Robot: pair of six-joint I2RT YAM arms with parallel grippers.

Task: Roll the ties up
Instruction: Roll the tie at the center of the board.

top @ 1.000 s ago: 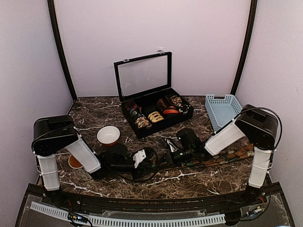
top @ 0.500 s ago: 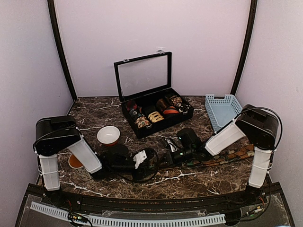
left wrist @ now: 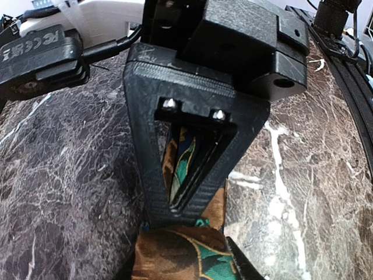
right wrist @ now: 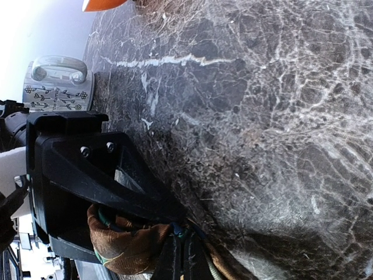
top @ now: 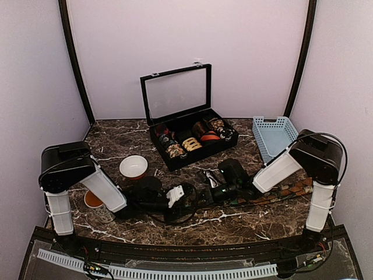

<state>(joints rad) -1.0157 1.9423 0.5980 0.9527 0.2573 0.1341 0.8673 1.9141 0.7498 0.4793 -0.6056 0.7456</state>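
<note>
A brown-and-green patterned tie (top: 287, 191) lies across the marble table from the centre toward the right edge. Its near end is wound into a small roll (left wrist: 175, 251), and my left gripper (left wrist: 183, 263) is closing on that roll, one finger on either side. My right gripper (right wrist: 185, 244) is shut on the flat tie fabric right next to the roll (right wrist: 125, 245). In the top view the left gripper (top: 187, 198) and right gripper (top: 205, 189) meet tip to tip at the table's middle. The tie between them is mostly hidden there.
An open black box (top: 165, 153) with rolled fabric coils stands at the back centre. A blue basket (top: 274, 135) sits back right. A white bowl (top: 133, 166) and a patterned cup with an orange inside (top: 91, 199) are on the left.
The left gripper has shifted and turned slightly at the roll. The right arm and the long part of the tie have stayed put.
</note>
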